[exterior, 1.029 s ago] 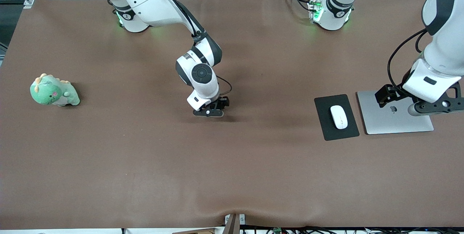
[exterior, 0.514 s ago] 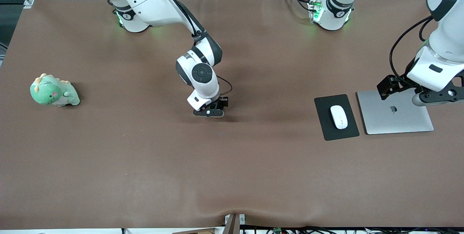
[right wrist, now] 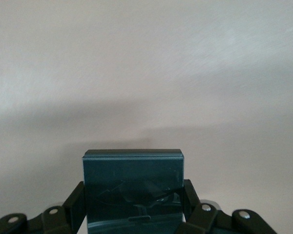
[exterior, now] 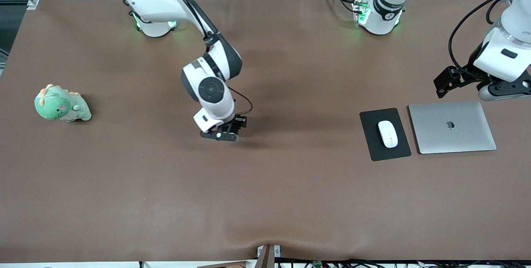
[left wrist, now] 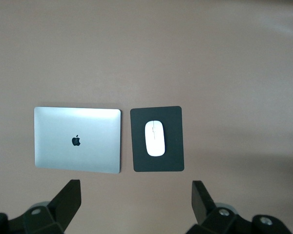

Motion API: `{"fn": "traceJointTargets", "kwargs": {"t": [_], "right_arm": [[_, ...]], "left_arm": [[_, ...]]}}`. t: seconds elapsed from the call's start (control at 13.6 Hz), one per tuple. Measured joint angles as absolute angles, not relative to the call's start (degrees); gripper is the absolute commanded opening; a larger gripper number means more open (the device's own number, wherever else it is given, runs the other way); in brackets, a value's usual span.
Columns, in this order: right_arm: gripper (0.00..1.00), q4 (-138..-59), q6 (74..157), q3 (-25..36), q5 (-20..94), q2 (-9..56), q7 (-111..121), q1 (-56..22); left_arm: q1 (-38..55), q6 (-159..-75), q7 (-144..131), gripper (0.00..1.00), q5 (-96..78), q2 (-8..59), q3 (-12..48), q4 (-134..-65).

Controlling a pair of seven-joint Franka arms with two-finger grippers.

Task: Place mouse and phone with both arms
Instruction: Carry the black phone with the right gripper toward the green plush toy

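The right gripper [right wrist: 133, 214], over the table's middle, clamps the glossy dark slab phone [right wrist: 133, 187]. The left gripper [left wrist: 136, 204] hangs wide open, empty, above the oval white mouse [exterior: 387, 133] on its matte black pad [exterior: 373, 143] beside the silver laptop [exterior: 452, 127].

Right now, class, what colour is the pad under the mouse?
Black; the mouse pad under the white mouse shows best in the left wrist view.

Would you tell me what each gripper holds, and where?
The right gripper clamps the phone by its two side edges; the left gripper holds nothing.
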State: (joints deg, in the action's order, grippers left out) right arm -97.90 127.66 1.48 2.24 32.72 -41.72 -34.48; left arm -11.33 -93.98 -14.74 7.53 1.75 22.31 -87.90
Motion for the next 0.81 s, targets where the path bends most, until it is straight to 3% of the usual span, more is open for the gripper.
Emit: {"fn": "traceJointTargets", "kwargs": {"t": [0.44, 0.81], "right_arm": [[0.00, -100.19, 123.33, 1.47, 2.24, 28.08, -37.02, -26.41], [0.00, -108.49, 123.19, 1.54, 2.24, 21.99, -26.54, -18.62]], "left_arm": [[-11.20, -93.08, -14.74, 1.00, 5.52, -0.08, 21.83, -87.90], [-1.34, -90.59, -14.54, 1.00, 4.55, -1.18, 11.70, -87.91]]}}
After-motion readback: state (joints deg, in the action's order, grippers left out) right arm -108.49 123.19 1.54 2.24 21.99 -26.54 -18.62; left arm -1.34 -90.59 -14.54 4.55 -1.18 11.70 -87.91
